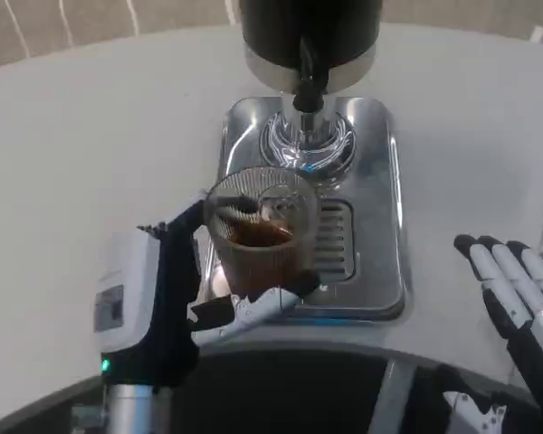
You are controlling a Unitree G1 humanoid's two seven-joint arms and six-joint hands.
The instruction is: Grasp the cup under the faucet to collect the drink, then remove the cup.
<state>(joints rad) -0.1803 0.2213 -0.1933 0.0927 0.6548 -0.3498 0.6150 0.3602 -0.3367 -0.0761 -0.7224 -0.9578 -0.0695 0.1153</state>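
Note:
A clear ribbed cup (261,237) holding dark brown drink stands over the front left of the steel drip tray (380,271). My left hand (176,303) grips it, with fingers wrapped around its left side and front. The black faucet spout (308,83) hangs from the dispenser (309,32) above the tray's round base, behind the cup. My right hand (516,298) is raised at the right of the tray with its fingers spread, holding nothing.
The tray's slotted grate (333,240) lies just right of the cup. The white round table (90,145) spreads to both sides. Its front edge (362,348) runs close below my hands, with dark floor beneath.

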